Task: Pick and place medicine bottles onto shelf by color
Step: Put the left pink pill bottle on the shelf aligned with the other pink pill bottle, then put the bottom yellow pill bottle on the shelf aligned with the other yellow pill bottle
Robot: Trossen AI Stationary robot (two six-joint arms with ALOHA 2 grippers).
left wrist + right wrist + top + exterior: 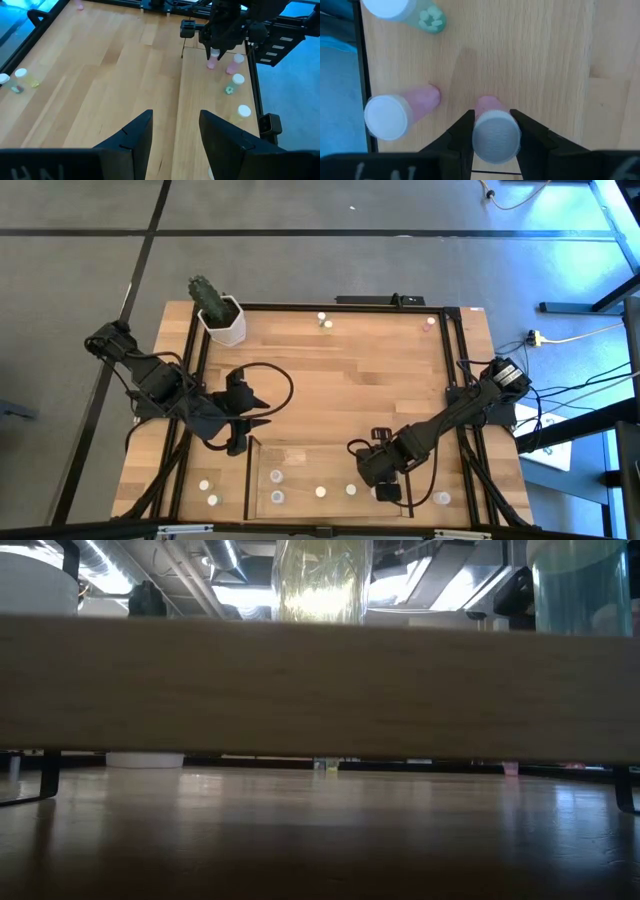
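My right gripper (385, 480) (492, 137) points down into the shelf (300, 460), near its right end, shut on a pink medicine bottle (495, 137) with a white cap. Beside it stand a second pink bottle (400, 112) and a green one (410, 12), both upright on the shelf's wood floor. More bottles (320, 492) stand further left in the shelf. My left gripper (245, 425) (175, 130) hangs open over the bare table, behind the shelf's left end, with nothing between its fingers. My right gripper pinches the pink bottle's white cap (495, 150) between its two fingers, one on each side. The fingers (220, 42) come from above, pointing down. The bottle is upright below them; whether its base (212, 65) rests on the shelf floor or hangs just over it, I cannot tell.
A white pot with a cactus (222, 320) stands at the far left corner. Two bottles (322, 317) (428, 325) stand near the far edge, two (208, 492) left of the shelf and one (442, 498) right of it. The table's middle (340, 380) is bare wood.
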